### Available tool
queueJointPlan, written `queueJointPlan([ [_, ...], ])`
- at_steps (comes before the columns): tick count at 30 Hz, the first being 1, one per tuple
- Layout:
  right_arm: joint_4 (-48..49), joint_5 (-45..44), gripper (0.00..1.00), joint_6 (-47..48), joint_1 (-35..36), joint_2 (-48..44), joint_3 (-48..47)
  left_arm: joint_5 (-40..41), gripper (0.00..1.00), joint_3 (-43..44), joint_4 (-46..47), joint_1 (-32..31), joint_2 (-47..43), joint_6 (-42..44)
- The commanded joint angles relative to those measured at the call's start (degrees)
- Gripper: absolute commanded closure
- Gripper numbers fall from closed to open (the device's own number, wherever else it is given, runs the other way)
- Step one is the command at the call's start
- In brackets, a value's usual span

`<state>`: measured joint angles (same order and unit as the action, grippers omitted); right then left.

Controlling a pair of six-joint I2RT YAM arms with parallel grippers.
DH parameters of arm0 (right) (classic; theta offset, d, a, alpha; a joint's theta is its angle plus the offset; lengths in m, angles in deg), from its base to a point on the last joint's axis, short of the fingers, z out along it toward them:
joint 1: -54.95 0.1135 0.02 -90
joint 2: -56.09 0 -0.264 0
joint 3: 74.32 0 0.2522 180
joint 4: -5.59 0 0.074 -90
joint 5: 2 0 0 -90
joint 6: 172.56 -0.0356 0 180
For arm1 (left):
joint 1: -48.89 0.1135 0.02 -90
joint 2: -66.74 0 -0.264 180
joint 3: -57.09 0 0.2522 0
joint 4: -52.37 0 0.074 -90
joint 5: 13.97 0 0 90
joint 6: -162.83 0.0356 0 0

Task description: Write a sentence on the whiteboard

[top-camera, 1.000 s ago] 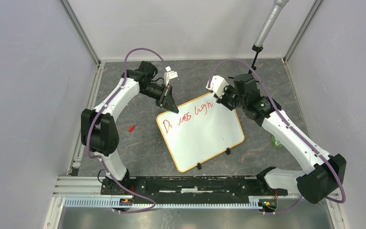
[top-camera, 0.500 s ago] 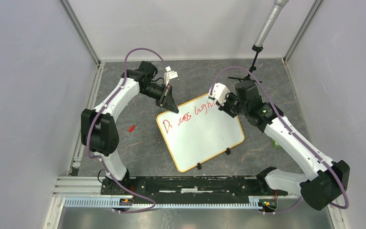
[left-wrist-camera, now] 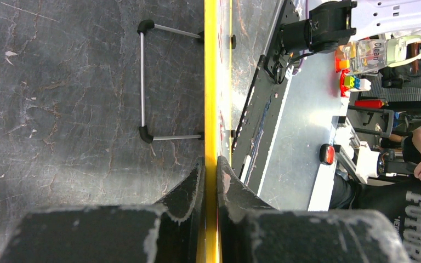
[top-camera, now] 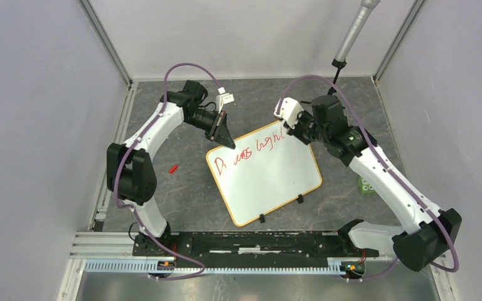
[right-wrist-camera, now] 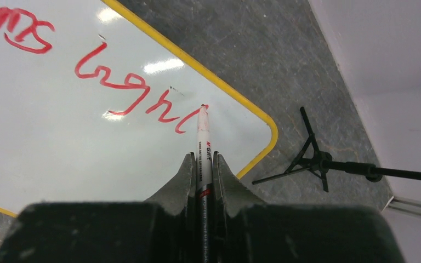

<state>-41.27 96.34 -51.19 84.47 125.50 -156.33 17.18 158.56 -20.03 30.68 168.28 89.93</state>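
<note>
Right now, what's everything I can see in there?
Whiteboard: one, white with yellow rim, mid-table.
Writing: one slanted line, red, on the whiteboard.
Marker: one, white, red-tipped, tip at the writing's end.
Small piece: one, red, left of the whiteboard.
Small thing: one, green, by the right arm.
Stand: one, grey pole, black tripod, back right.
Table: one, dark grey.
Arms: two, white and black.
Left tool: black, shut on whiteboard's rim.
Right tool: black, shut on marker.

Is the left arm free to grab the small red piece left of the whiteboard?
Probably not now: the left end effector is clamped on the whiteboard rim. The red piece lies unobstructed nearby.
</note>
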Motion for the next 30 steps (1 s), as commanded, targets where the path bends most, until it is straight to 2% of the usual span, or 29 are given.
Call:
queueJointPlan([
  [1, -0.8, 5.4, 1.00, -0.8, 0.5, -0.1, -3.5, 2.5, 0.98, -0.3, -1.4, -2.2, 1.2, 3.6],
  [6, -0.5, 7.6, 1.00, -2.6, 3.7, -0.3, -3.6, 2.5, 0.98, -0.1, -1.5, -2.2, 1.5, 3.5],
  [17, 1.7, 3.8, 1.00, -3.4, 10.2, 0.7, -0.4, 2.4, 0.98, -0.2, -1.4, -2.2, 1.7, 3.5],
  [30, 6.0, -0.1, 1.00, -3.4, 11.0, 2.3, 2.2, 2.5, 0.98, -0.5, -1.4, -2.2, 1.3, 3.7],
])
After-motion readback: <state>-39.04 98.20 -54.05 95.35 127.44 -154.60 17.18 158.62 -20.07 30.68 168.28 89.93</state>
